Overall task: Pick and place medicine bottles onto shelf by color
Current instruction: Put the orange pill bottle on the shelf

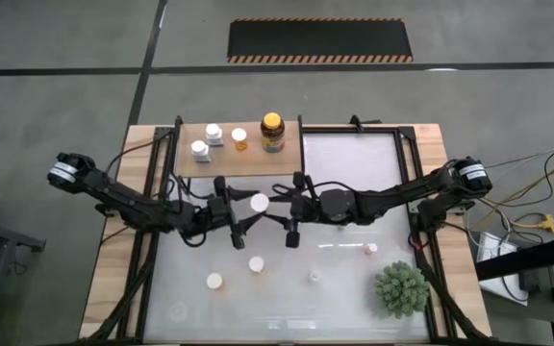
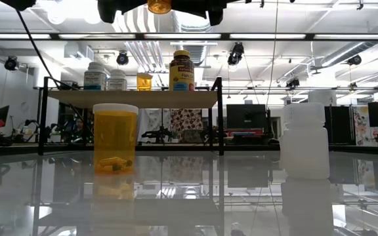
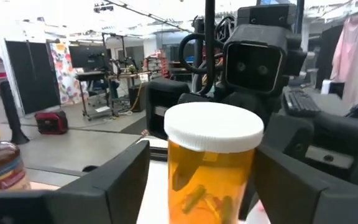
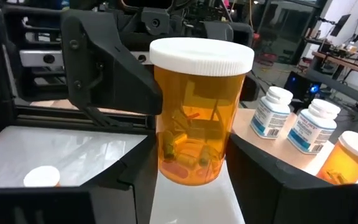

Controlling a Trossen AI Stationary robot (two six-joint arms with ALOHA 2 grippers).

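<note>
An orange pill bottle with a white cap [image 1: 259, 202] [image 4: 197, 112] is up in the air over the table's middle, between my two grippers, which face each other. My right gripper [image 1: 279, 205] [image 4: 191, 138] is shut on it. My left gripper [image 1: 242, 210] [image 3: 204, 149] is open, with a finger on either side of the same bottle [image 3: 210, 168]; a strip of table shows between one finger and the bottle's wall. The shelf [image 1: 258, 163] stands at the far edge. It carries two white bottles [image 1: 208, 141], an orange bottle [image 1: 239, 139] and the amber jar [image 1: 271, 132]. My right gripper pinches the orange bottle's body [image 4: 166, 155] between its two fingers, below the cap. The fingers come level from the table's right side. The bottle stands upright in the hold, lifted clear of the table, with its base [image 2: 159, 6] high above the tabletop.
Two bottles [image 1: 214, 281] [image 1: 256, 264] stand on the near part of the table, with two tinier ones [image 1: 314, 277] [image 1: 368, 248] to their right. The low view shows an orange bottle [image 2: 115, 137] and a white one [image 2: 304, 141]. A spiky green plant [image 1: 400, 288] sits near the right corner.
</note>
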